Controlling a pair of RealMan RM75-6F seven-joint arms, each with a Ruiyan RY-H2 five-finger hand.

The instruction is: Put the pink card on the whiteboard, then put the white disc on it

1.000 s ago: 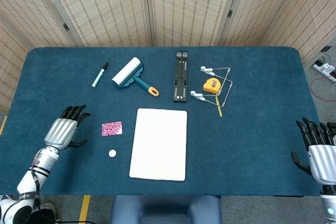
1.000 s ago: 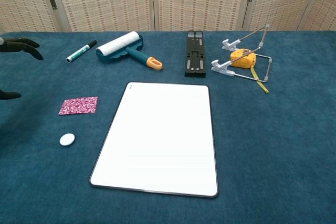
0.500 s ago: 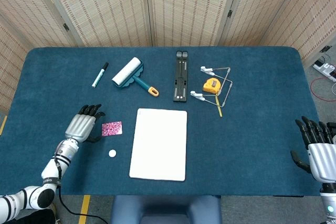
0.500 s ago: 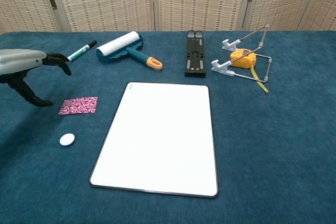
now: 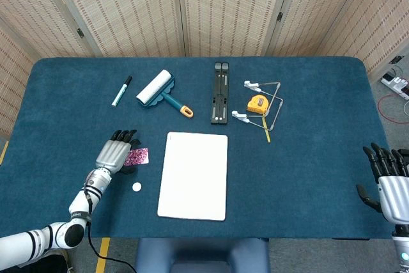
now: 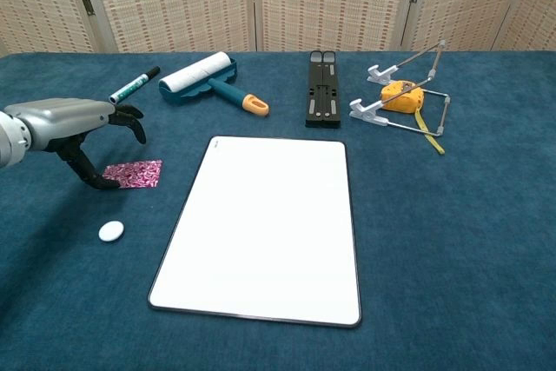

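Note:
The pink patterned card (image 5: 138,156) (image 6: 135,173) lies flat on the blue cloth, just left of the whiteboard (image 5: 193,175) (image 6: 265,226). My left hand (image 5: 115,152) (image 6: 76,122) hovers over the card's left end, fingers spread and holding nothing; its thumb reaches down to the card's left edge. The small white disc (image 5: 137,187) (image 6: 111,231) sits on the cloth in front of the card. My right hand (image 5: 387,180) hovers open at the table's right front edge, far from everything.
Along the back stand a marker (image 5: 121,91), a lint roller (image 5: 161,91), a black folding stand (image 5: 220,92), a yellow tape measure (image 5: 257,103) and a wire-and-clip frame (image 5: 262,102).
My left hand has travelled right from the table's left edge until it is over the card's left end. The card, disc and right hand have stayed put.

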